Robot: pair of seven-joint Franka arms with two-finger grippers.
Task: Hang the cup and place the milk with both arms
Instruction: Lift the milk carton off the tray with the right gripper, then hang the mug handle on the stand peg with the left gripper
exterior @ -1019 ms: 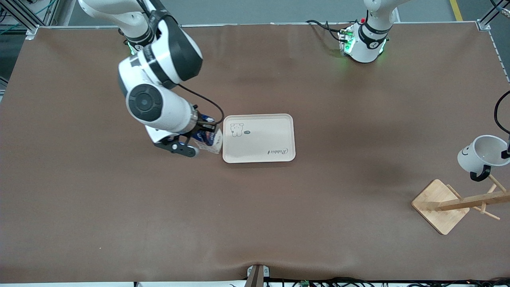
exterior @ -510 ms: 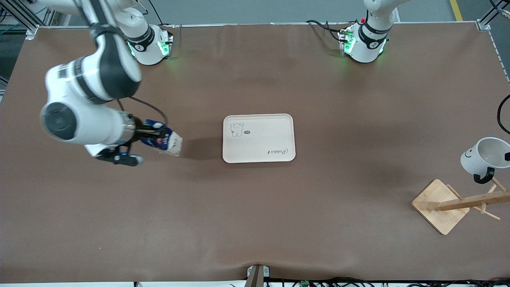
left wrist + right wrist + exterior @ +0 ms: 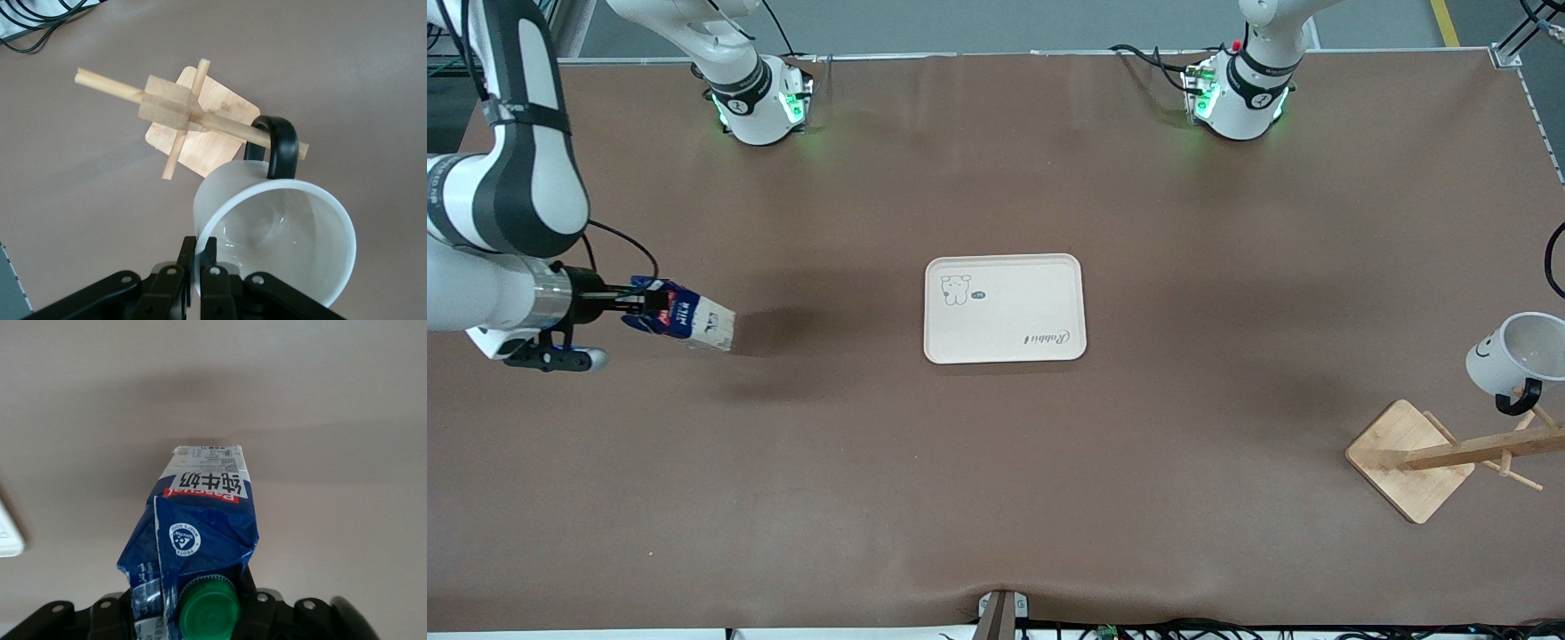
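- Right claw (image 3: 627, 307) clamped tight on the milk (image 3: 685, 322) at its capped end; carton hanging nearly upright in the air over bare table (image 3: 996, 498), toward the right arm's end, well apart from the tray (image 3: 1005, 308).
- Left claw (image 3: 199, 261) pinched shut on the cup (image 3: 280, 233) rim.
- Cup handle (image 3: 275, 145) hooked over a peg of the wooden rack (image 3: 193, 117), at the left arm's end.

The front camera looks down from high across the table (image 3: 996, 498), facing both bases. The left wrist camera looks closely down on the cup (image 3: 280, 233) and rack (image 3: 200, 123), also seen at the front view's edge; the right wrist camera hugs the milk (image 3: 200, 520).
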